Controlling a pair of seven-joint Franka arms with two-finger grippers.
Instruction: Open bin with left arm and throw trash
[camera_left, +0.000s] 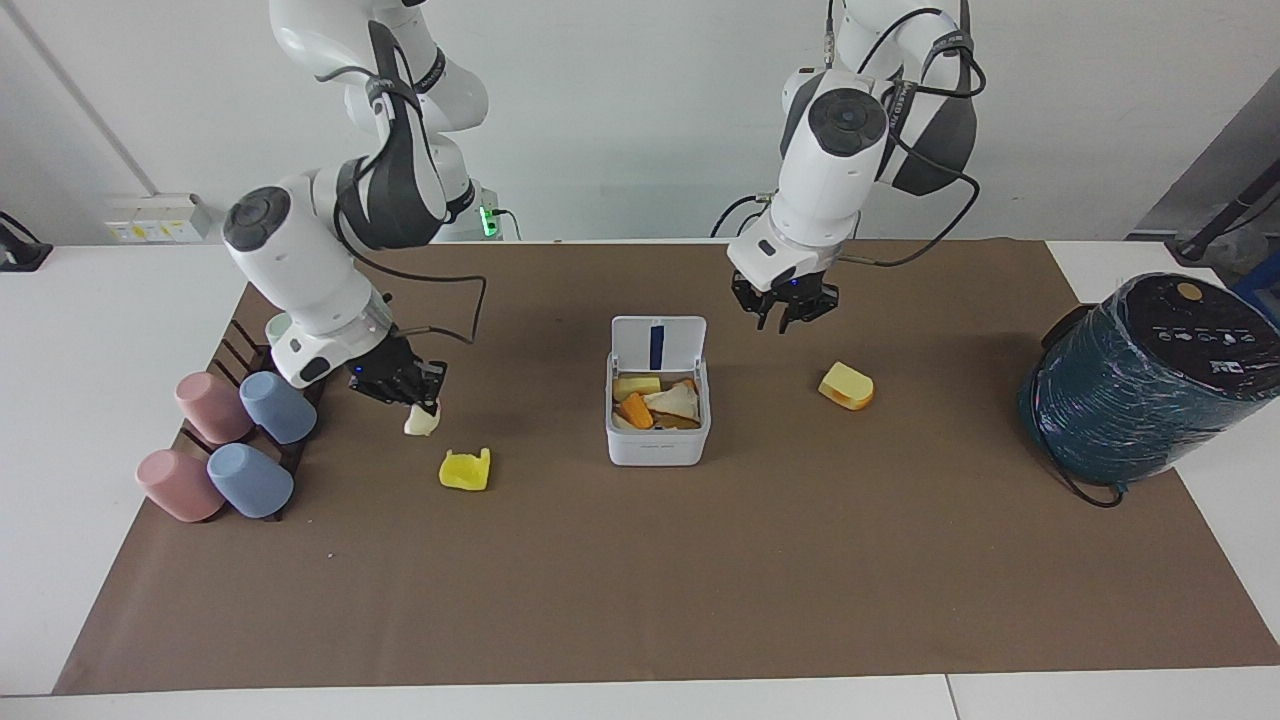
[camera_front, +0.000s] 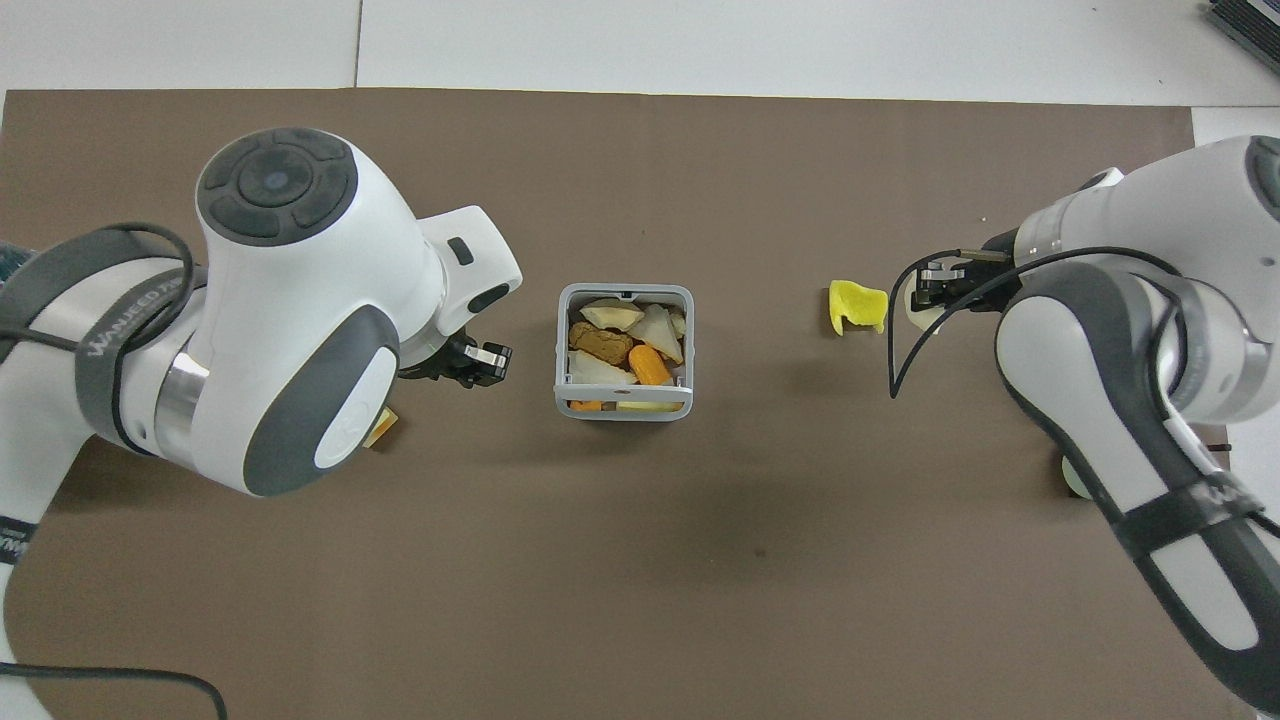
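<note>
Bin (camera_left: 657, 445): you have a small white square box with rounded corners at mid-mat; its hinged lid (camera_left: 658, 344) stands upright, a blue strip on its inner face, and food scraps fill it.
Right gripper (camera_left: 418, 392): fingertips pinched on the cream wedge (camera_left: 421, 420), carried above the mat toward the right arm's end from the bin.
Left gripper (camera_left: 789, 309): raised over the mat beside the bin toward the left arm's end, touching nothing; its fingers stand a little apart.
Yellow lump (camera_left: 466, 469): bright, notched, lying on the mat toward the right arm's end from the bin.
Yellow-orange wedge (camera_left: 846, 386): lying toward the left arm's end from the bin.
</note>
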